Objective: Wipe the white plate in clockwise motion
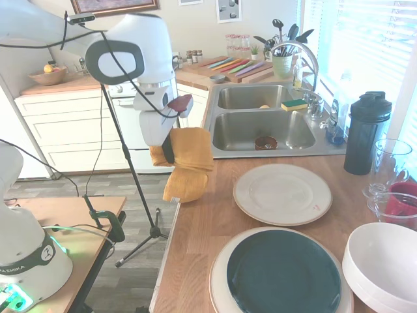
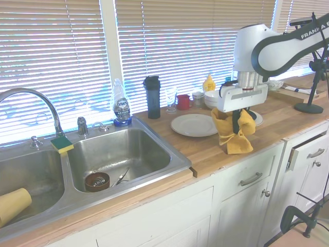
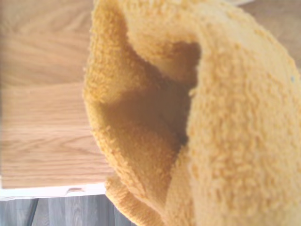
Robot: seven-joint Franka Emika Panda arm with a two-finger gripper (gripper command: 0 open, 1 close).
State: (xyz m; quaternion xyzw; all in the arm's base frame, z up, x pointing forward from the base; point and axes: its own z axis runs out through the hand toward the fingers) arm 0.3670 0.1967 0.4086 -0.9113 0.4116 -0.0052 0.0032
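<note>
Butcher-block wooden countertop (image 1: 208,228) beside a steel double sink (image 1: 264,127). Resting on it: cream-white plate (image 1: 282,193), larger white plate (image 1: 221,274) carrying a dark plate (image 1: 283,272), deep white bowl (image 1: 384,261), black shaker bottle (image 1: 366,134), clear glass (image 1: 389,160), red mug (image 2: 183,101), yellow squeeze bottle (image 2: 208,83).

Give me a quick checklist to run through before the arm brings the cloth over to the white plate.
1. Cloth held: ok, gripper is shut on the yellow cloth.
2. Cloth off the counter: ok, it hangs near the countertop's front edge.
3. White plate bare: ok, nothing lies on it.
4. Cloth on plate: not ok, they are still apart.
5. Path to plate: ok, only bare wood between them.
6. Neighbours: cannot tell whether the dark plate leaves enough room.
</note>
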